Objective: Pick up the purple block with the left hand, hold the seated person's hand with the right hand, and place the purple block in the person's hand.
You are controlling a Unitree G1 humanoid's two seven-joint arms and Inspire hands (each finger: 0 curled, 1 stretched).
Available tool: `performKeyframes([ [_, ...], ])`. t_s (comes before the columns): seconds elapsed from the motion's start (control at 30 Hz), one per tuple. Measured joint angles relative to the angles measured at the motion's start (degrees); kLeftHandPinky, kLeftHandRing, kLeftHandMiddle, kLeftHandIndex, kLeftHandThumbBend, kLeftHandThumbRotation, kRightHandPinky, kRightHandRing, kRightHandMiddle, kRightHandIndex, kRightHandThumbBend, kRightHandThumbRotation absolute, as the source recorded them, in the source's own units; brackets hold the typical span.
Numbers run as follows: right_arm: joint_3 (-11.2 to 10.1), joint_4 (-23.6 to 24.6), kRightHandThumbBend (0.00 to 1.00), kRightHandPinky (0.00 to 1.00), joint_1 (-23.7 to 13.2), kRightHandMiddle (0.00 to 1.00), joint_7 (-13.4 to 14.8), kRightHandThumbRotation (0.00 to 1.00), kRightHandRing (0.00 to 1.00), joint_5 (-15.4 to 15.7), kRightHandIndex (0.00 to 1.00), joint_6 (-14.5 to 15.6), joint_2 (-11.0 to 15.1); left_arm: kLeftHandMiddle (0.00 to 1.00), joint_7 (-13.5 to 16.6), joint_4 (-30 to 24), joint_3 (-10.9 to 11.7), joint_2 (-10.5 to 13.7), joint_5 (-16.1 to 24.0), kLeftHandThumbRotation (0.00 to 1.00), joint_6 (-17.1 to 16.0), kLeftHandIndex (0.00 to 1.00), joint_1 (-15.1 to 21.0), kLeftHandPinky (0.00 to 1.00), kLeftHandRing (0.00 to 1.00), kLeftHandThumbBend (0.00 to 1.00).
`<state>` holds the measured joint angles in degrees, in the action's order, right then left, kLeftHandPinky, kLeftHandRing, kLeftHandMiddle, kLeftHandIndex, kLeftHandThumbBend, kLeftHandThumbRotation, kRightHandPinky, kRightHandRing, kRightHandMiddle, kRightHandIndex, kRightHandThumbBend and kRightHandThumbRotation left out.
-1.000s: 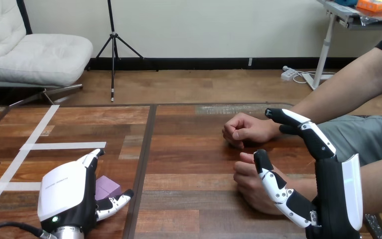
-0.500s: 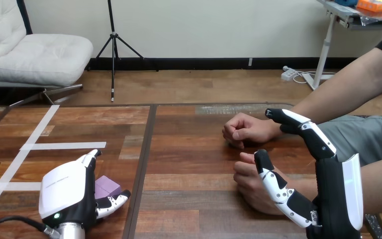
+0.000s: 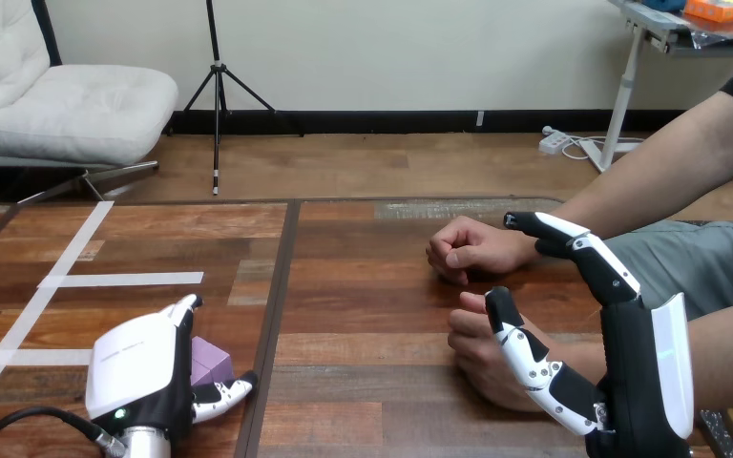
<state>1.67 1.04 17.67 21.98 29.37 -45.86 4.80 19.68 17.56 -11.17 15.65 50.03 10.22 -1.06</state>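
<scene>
The purple block [image 3: 212, 360] lies on the table near its front left, partly hidden behind my left hand [image 3: 138, 370]. That hand stands against the block's left side, one finger pointing straight ahead and the thumb [image 3: 224, 390] just in front of the block. My right hand [image 3: 641, 377] stands upright at the lower right with bent fingers [image 3: 573, 246]. Its thumb [image 3: 525, 355] shows in front of the person's nearer hand [image 3: 477, 355], which rests on the table; I cannot tell whether they touch. The person's farther hand [image 3: 466, 248] is a loose fist on the table.
White tape lines [image 3: 119, 280] cross the table's left part. A dark seam [image 3: 282, 296] splits the wooden table [image 3: 363, 286] down its middle. The person's forearms come in from the right edge.
My left hand has slid a little to the right and nearer, covering more of the purple block. The right hand's fingertips have edged slightly left. The person's hands are unmoved.
</scene>
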Motion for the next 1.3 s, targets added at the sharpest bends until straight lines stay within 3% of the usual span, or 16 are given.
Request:
performKeyframes([
  [0.83, -0.46, 1.33, 0.41, 0.75, 0.3, 0.75, -1.18, 0.36, 0.78, 0.03, 0.71, 0.97, 0.08, 0.88, 2.65, 5.38, -1.42, 1.22, -2.25, 0.44, -1.71, 0.88, 2.27, 0.84, 0.87, 0.77],
  [0.93, -0.49, 1.36, 0.41, 0.74, 0.36, 0.75, -1.23, 0.36, 0.78, 0.03, 0.71, 1.12, 0.09, 0.87, 3.11, 6.14, -1.47, 1.25, -2.69, 0.41, -1.89, 0.87, 2.65, 0.81, 0.84, 0.76],
  [0.97, -0.51, 1.37, 0.41, 0.74, 0.38, 0.75, -1.24, 0.36, 0.78, 0.03, 0.71, 1.18, 0.09, 0.84, 3.29, 6.41, -1.49, 1.26, -2.82, 0.38, -1.99, 0.85, 2.8, 0.73, 0.8, 0.74],
  [1.13, -0.53, 1.49, 0.42, 0.74, 0.5, 0.75, -1.26, 0.36, 0.77, 0.03, 0.7, 1.52, 0.09, 0.77, 5.21, 8.25, -1.56, 1.24, -3.64, 0.29, -3.09, 0.8, 3.6, 0.57, 0.7, 0.69],
  [1.3, -0.56, 1.73, 0.42, 0.74, 0.76, 0.75, -1.28, 0.36, 0.78, 0.04, 0.7, 1.6, 0.12, 0.57, 8.22, 10.68, -1.54, 1.02, -5.5, 0.1, -5.0, 0.67, 4.37, 0.39, 0.51, 0.6],
])
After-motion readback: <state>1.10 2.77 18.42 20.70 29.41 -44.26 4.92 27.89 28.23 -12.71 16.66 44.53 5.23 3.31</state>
